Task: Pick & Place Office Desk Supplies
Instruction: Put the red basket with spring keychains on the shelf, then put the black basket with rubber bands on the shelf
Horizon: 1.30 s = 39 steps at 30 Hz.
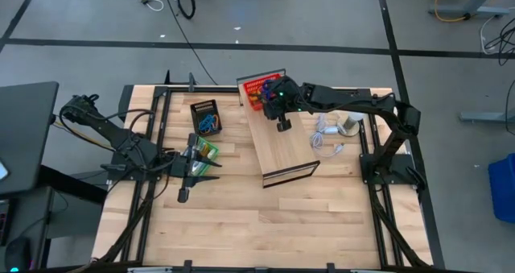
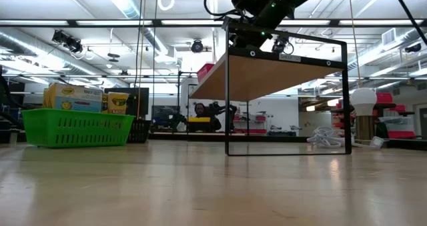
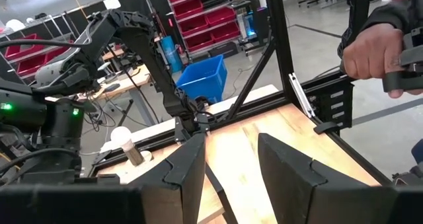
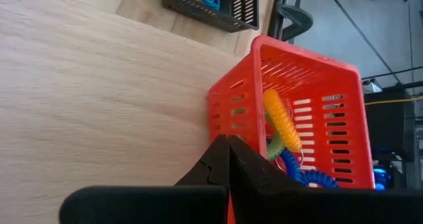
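Observation:
A red basket (image 4: 297, 112) stands at the far end of the long pale wooden box (image 1: 282, 144). It holds orange (image 4: 281, 118), green (image 4: 274, 148) and blue (image 4: 310, 176) loops. My right gripper (image 4: 228, 145) is shut and slants down over the box top, its tips at the basket's lower wall. A black basket (image 1: 205, 117) with blue loops sits on the table left of the box. Near it a green basket (image 2: 77, 128) holds yellow-and-green crayon boxes (image 2: 73, 96). My left gripper (image 3: 231, 178) hovers level beside the green basket (image 1: 208, 150), open, with nothing between its fingers. My right gripper's shut tips stand against the lower part of the red basket's slotted wall (image 4: 228, 118), coming slanting down along the box top. Whether they touch the wall I cannot tell.
A white round bulb (image 2: 363, 103) with a coiled white cable (image 1: 326, 136) sits right of the wooden box. The box stands raised on a black frame (image 2: 287, 153). In the left wrist view a person's hand (image 3: 370, 52) grips a dark handle beyond the table.

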### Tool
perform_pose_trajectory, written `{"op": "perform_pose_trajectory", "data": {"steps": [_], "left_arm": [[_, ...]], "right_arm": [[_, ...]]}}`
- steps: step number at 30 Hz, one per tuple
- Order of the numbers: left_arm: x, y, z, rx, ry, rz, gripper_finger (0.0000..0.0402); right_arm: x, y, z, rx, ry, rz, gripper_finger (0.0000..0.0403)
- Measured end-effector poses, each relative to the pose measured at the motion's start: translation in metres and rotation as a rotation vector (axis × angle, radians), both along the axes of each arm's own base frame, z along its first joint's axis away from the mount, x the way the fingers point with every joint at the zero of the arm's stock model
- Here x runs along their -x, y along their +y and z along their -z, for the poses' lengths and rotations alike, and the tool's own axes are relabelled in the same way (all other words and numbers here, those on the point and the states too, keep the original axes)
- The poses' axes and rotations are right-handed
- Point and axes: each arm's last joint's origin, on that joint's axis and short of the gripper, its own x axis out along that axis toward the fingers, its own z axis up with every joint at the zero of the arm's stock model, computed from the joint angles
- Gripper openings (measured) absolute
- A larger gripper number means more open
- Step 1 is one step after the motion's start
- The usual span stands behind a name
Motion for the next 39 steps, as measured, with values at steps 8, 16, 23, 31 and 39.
{"op": "perform_pose_trajectory", "data": {"steps": [8,16,23,31,39], "left_arm": [[0.000,0.000,0.000,0.003,0.000,0.000,0.0146],[0.000,0.000,0.000,0.004,0.000,0.000,0.0146],[0.000,0.000,0.000,0.005,0.001,-0.001,0.0146],[0.001,0.001,0.007,0.032,0.069,-0.036,0.0146],[-0.003,-0.001,0.046,0.147,0.357,-0.211,0.0146]], "right_arm": [[-0.002,-0.006,0.002,0.039,-0.004,0.014,0.0000],[-0.004,-0.007,0.004,0.045,-0.008,0.019,0.0000],[-0.005,0.012,0.007,0.035,0.055,-0.009,0.0000],[-0.018,0.093,0.004,0.015,0.063,-0.210,0.0004],[-0.011,0.171,-0.017,-0.406,-0.066,-0.560,0.0036]]}}
